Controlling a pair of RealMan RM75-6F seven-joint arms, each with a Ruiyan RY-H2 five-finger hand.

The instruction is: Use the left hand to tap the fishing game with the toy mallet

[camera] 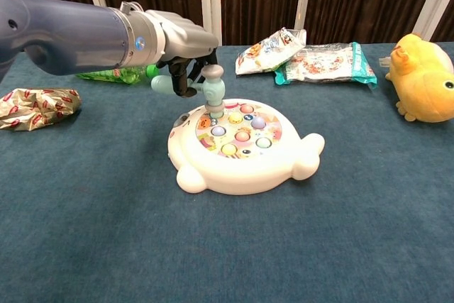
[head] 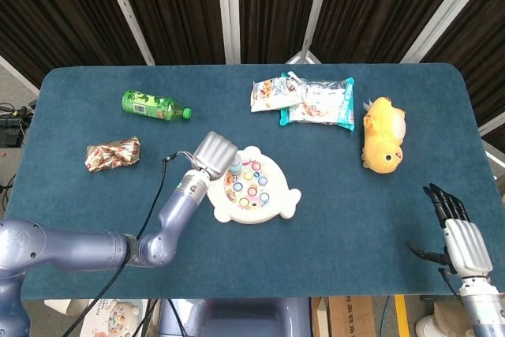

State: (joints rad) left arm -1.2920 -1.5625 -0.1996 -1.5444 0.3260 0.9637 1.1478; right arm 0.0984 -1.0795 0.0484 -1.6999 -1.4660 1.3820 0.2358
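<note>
The white fish-shaped fishing game point(camera: 245, 148) point(head: 252, 185) lies mid-table, its round top dotted with coloured pieces. My left hand point(camera: 177, 39) point(head: 214, 152) grips the pale teal toy mallet point(camera: 211, 89) by its handle just left of the game. The mallet head stands upright, its lower face touching the game's top near the far left edge. In the head view only a bit of the mallet point(head: 235, 167) shows past the hand. My right hand point(head: 456, 230) hangs open by the table's near right corner, holding nothing.
A green bottle point(head: 155, 105) and a crumpled red-gold wrapper point(head: 113, 154) lie at the left. Two snack bags point(head: 306, 100) sit at the back centre. A yellow plush duck point(head: 384, 144) lies at the right.
</note>
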